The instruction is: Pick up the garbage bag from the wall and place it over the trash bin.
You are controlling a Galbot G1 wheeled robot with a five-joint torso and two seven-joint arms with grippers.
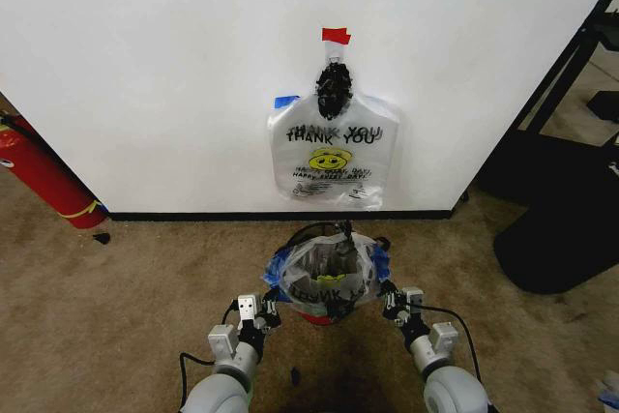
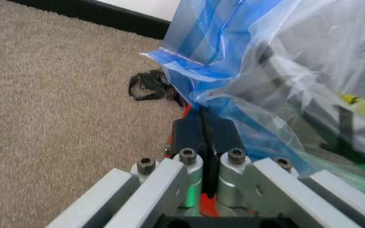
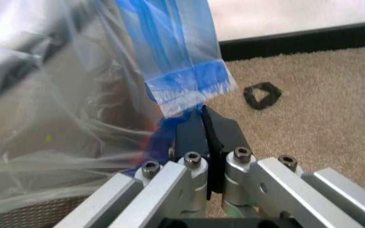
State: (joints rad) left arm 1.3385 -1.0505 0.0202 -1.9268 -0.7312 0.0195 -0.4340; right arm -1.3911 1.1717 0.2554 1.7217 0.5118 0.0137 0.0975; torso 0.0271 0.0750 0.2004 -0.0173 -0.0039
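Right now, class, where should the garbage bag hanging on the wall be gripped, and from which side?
Grip the gathered neck below the red tape, coming from the front: the garbage bag hangs flat against the wall and is bunched only there.

the head view looks forward and down from well back, with the wall (image 1: 145, 65) at 12 o'clock. each wrist view sits close behind its own closed fingers, facing the wall. all three share the garbage bag (image 1: 327, 273) at the grippers and carpet (image 1: 116, 316).
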